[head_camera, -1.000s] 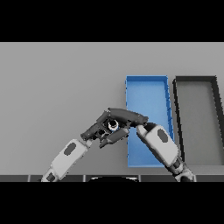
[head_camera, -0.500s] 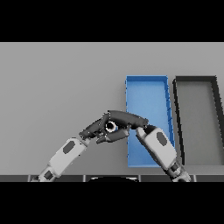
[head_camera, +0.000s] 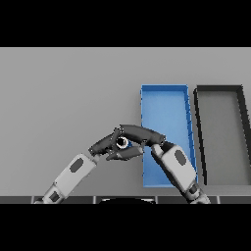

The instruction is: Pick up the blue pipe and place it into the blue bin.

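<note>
The blue pipe (head_camera: 124,142) shows only as a small blue end with a pale ring, just left of the blue bin (head_camera: 164,100). My right hand (head_camera: 143,134) reaches left from the bin's near left edge, its fingers curled over the pipe and its thumb under it. My left hand (head_camera: 103,144) lies right against the pipe's left side with relaxed fingers. Most of the pipe is hidden between the two hands.
A dark grey bin (head_camera: 219,91) stands right of the blue bin, their long sides nearly touching. My right forearm (head_camera: 175,166) lies across the blue bin's near end. Bare grey table stretches left and beyond the hands.
The right hand and the pipe have shifted slightly left and down. The left hand has barely moved.
</note>
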### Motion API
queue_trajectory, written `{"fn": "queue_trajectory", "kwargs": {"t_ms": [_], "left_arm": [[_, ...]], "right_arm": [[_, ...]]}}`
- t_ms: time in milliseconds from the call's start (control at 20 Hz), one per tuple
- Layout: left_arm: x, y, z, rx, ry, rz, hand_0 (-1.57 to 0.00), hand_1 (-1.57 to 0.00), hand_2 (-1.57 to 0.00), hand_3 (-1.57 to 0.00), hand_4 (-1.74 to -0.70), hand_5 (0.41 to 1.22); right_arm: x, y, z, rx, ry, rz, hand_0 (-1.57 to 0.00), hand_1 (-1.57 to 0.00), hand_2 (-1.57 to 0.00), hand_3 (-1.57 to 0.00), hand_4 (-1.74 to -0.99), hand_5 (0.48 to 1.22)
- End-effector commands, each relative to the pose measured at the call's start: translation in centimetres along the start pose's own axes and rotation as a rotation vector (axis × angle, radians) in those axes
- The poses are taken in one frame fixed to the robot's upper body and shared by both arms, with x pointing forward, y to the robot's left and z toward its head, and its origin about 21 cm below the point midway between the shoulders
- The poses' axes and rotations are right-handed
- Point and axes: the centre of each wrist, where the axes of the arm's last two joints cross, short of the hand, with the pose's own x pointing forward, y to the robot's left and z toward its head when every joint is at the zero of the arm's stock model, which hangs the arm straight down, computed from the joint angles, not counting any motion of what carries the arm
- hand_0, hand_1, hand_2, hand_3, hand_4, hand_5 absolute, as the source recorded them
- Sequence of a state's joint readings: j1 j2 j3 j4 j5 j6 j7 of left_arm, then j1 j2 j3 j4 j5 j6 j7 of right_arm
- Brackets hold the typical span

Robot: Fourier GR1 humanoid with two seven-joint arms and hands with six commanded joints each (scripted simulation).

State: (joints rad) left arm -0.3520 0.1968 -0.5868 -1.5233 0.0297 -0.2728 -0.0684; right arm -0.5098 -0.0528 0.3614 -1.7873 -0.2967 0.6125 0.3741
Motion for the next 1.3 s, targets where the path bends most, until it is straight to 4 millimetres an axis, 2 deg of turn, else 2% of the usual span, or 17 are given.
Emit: {"fn": "queue_trajectory", "kwargs": {"t_ms": [0,200,400,550,700,750,950,1100,1200,1250], "left_arm": [[-0.1,0.1,0.1,0.004,0.018,-0.006,-0.13,-0.11,-0.11,-0.04,-0.85,0.794],[-0.3,0.3,-0.1,0.022,0.031,0.008,-0.05,-0.04,-0.04,-0.02,-0.83,0.659],[-0.3,0.3,0.5,0.050,0.110,0.057,-0.02,-0.02,-0.02,-0.01,-0.87,0.612],[-0.3,0.2,0.7,0.050,0.120,0.049,-0.01,-0.01,-0.01,0.00,-0.88,0.572],[-0.2,-0.2,0.6,0.043,0.137,0.052,0.00,0.00,0.00,0.00,-0.87,0.535],[-0.4,-0.1,1.1,0.041,0.136,0.050,0.00,0.00,0.00,0.00,-0.87,0.529],[-0.5,-0.2,1.2,0.037,0.147,0.056,0.00,0.00,0.00,0.00,-0.86,0.503],[-0.3,-0.3,1.2,0.036,0.140,0.051,0.00,0.00,0.00,0.00,-0.87,0.486],[-0.1,0.1,1.1,0.038,0.135,0.044,0.00,0.00,0.00,0.00,-0.87,0.484],[-0.2,0.3,1.3,0.044,0.137,0.047,0.00,0.00,0.00,0.00,-0.86,0.483]], "right_arm": [[0.2,0.0,-0.3,-0.003,-0.005,0.002,-1.57,-1.57,-1.57,-1.57,-1.484,1.217],[0.1,-0.2,0.2,-0.025,-0.030,0.012,-1.57,-1.57,-1.57,-1.57,-1.485,1.219],[-0.1,-0.1,0.0,-0.031,-0.026,0.008,-1.57,-1.57,-1.57,-1.57,-1.491,1.220],[0.3,-1.0,-0.3,-0.034,-0.062,-0.164,-1.57,-1.57,-1.57,-1.57,-1.492,1.221],[2.0,-1.7,-0.4,-0.028,-0.095,-0.286,-1.57,-1.57,-1.57,-1.57,-1.494,1.221],[3.1,-2.3,-0.3,-0.030,-0.106,-0.301,-1.57,-1.57,-1.57,-1.57,-1.494,1.221],[6.8,-4.6,-0.6,-0.066,-0.128,-0.272,-1.57,-1.57,-1.57,-1.57,-1.493,1.221],[9.9,-6.4,-1.2,-0.065,-0.211,-0.167,-1.57,-1.57,-1.57,-1.57,-1.495,1.221],[11.6,-8.6,-1.1,-0.155,-0.234,-0.159,-1.57,-1.57,-1.57,-1.57,-1.496,1.221],[11.8,-9.8,-0.8,-0.211,-0.237,-0.153,-1.57,-1.57,-1.57,-1.57,-1.496,1.221]]}}
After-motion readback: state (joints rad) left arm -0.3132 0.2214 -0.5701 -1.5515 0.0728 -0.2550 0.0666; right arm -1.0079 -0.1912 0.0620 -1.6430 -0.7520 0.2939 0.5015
